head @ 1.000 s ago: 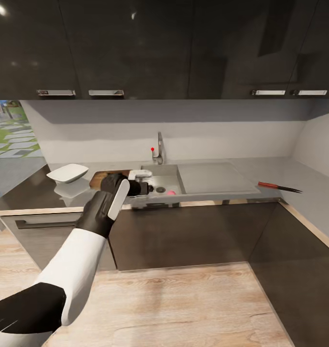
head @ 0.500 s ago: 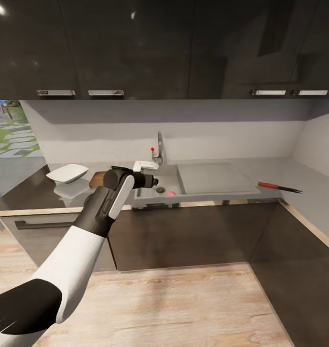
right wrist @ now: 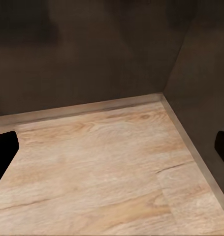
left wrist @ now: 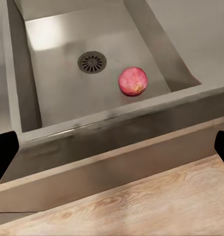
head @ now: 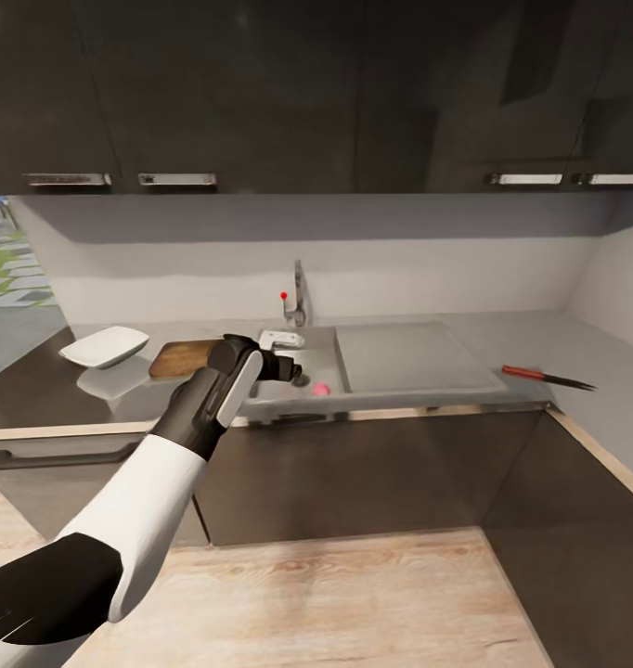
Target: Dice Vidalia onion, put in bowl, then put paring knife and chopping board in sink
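The left gripper [head: 293, 373] hangs over the front edge of the sink [head: 328, 348], its fingers [left wrist: 3, 152] spread wide with nothing between them. In the left wrist view the reddish onion [left wrist: 133, 81] lies on the basin floor just beside the round drain [left wrist: 92, 62], near the front wall and clear of the fingers. The chopping board [head: 182, 357] lies flat on the grey counter [head: 530, 339] to the left of the sink, partly behind the left arm, and the white bowl [head: 104, 346] sits further left, close to it. The red-handled paring knife [head: 547, 376] rests on the counter well to the right, beyond the drainboard. The right gripper [right wrist: 112, 147] points at the wooden floor [right wrist: 102, 172] by the dark cabinets, its fingers wide apart and empty.
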You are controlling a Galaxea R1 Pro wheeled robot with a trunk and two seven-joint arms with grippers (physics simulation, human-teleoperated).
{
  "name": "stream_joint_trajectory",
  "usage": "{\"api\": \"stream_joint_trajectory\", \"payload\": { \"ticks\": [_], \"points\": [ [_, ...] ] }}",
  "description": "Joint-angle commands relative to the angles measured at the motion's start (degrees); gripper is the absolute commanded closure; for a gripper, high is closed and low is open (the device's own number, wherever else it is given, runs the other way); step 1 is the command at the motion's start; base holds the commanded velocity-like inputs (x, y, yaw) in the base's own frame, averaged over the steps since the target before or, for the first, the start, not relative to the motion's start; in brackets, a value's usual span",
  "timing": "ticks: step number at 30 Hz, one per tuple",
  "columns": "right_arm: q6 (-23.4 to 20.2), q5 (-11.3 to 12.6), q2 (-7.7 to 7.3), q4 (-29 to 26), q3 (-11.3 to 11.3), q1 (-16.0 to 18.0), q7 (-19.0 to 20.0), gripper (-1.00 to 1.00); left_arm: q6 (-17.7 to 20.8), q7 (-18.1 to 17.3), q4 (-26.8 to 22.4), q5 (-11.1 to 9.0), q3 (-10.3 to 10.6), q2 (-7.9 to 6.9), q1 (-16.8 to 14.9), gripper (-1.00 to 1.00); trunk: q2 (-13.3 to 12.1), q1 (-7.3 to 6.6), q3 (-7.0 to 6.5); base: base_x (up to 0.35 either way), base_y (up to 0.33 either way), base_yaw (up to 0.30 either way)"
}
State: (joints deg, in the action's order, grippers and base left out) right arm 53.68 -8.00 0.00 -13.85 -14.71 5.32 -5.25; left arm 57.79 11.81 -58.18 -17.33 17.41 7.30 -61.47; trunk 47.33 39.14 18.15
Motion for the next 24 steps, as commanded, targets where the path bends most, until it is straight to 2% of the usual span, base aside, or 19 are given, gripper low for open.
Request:
{"api": "stream_joint_trajectory", "payload": {
  "ticks": [1, 10, 14, 17, 24],
  "points": [
    [0.11, -0.61, 0.00, 0.05, -0.05, 0.04, -0.55, -1.00, 0.16, 0.58, 0.39, -0.60, 0.08, 0.03, -0.06, -1.00, 0.05, 0.04, 0.07, 0.301, -0.122, 0.000],
    [0.29, -0.54, 0.00, -0.02, 0.00, 0.04, -0.55, -1.00, 0.05, 0.43, 3.60, -0.60, 0.12, 0.13, -0.06, -1.00, 0.05, 0.04, 0.07, 0.301, -0.130, 0.000],
    [0.38, -0.52, 0.00, -0.04, 0.03, 0.04, -0.55, -1.00, -0.02, 0.17, 7.21, -0.58, 0.15, 0.23, -0.06, -1.00, 0.05, 0.04, 0.07, 0.298, -0.134, 0.000],
    [0.39, -0.52, 0.00, -0.04, 0.03, 0.04, -0.55, -1.00, -0.05, 0.02, 8.16, -0.58, 0.14, 0.25, -0.06, -1.00, 0.05, 0.04, 0.07, 0.283, -0.135, 0.000],
    [0.45, -0.52, -0.02, -0.05, 0.03, 0.04, -0.55, -1.00, -1.07, -0.03, 11.78, -0.52, 0.17, 0.19, 0.02, -1.00, 0.05, 0.04, 0.07, 0.089, -0.044, 0.000]
  ]
}}
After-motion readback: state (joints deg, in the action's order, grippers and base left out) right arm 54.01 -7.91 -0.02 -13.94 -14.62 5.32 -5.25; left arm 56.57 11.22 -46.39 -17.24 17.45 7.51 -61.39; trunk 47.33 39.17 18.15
